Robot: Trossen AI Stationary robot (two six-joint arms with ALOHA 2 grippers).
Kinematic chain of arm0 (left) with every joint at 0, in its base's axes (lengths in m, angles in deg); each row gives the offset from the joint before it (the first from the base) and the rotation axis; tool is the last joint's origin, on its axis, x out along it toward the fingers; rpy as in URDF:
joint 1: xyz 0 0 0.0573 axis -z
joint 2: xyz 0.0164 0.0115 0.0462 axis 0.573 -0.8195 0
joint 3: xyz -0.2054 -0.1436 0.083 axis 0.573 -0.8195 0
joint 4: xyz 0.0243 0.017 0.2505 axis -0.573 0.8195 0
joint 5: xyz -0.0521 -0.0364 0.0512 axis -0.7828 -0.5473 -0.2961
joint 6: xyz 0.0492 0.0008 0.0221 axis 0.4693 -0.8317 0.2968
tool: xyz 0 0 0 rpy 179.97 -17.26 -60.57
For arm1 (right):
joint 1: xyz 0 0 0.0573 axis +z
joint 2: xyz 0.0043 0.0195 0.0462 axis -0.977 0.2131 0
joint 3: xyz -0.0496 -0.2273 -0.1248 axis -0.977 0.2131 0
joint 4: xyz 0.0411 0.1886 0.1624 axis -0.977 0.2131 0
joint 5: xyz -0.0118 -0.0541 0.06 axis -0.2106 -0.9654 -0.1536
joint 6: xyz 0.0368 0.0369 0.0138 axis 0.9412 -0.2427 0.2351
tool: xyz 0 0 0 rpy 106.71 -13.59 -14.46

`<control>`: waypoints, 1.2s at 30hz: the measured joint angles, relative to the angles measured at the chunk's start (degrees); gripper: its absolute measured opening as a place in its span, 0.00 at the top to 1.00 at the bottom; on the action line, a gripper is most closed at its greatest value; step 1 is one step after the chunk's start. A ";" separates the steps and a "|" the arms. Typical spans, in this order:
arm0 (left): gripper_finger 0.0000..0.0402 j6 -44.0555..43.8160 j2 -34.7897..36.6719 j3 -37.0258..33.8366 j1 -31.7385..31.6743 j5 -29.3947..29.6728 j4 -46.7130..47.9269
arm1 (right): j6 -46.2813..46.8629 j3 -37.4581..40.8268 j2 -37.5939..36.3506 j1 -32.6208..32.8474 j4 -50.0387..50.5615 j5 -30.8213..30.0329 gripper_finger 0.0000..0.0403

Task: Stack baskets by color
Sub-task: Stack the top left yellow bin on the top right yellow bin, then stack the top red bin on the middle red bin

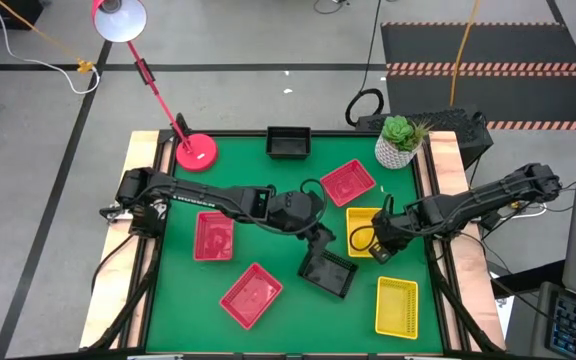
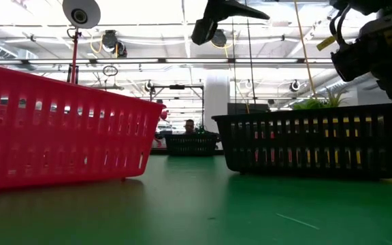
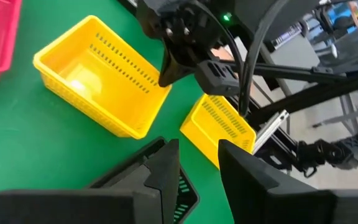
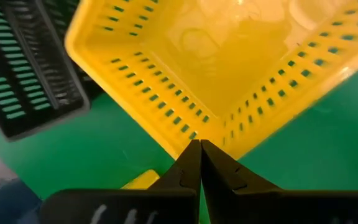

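- High view: left gripper (image 1: 325, 246) is above the black basket (image 1: 329, 271) at frame centre; a second black basket (image 1: 289, 142) sits top centre.
- Right gripper (image 1: 380, 243) is over a yellow basket (image 1: 365, 230), centre right.
- Right wrist view alone shows its fingers (image 4: 188, 165) pinched together, holding nothing, at the yellow basket's (image 4: 229, 68) corner.
- Low view: red basket (image 2: 53, 129) left, black basket (image 2: 312, 146) right.

Glossy perforated plastic yellow basket (image 4: 229, 56); matt green tbl (image 1: 288, 210) w/ wood edges.
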 joint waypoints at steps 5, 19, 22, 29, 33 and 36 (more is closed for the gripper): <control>0.72 0.54 0.05 0.00 -0.13 -2.14 0.06 | 1.32 0.00 -0.58 -0.02 -3.97 -0.23 1.00; 0.72 7.68 8.37 -0.04 -1.08 2.08 19.74 | 2.68 -14.48 -0.56 -4.34 -2.63 -10.54 1.00; 0.72 9.04 9.32 -0.05 -1.83 2.15 24.66 | 0.46 -19.91 0.36 -7.01 0.29 -12.97 1.00; 0.72 10.63 9.44 -0.04 -3.36 2.39 31.02 | -11.61 -31.83 4.39 -15.88 12.14 -16.95 1.00; 0.72 8.65 9.46 -0.04 -3.62 3.07 33.11 | -21.80 -33.97 7.28 -22.55 14.41 -13.37 1.00; 0.72 7.32 9.46 -0.04 -3.61 3.41 33.17 | -29.66 -33.66 9.23 -27.04 14.85 -8.53 1.00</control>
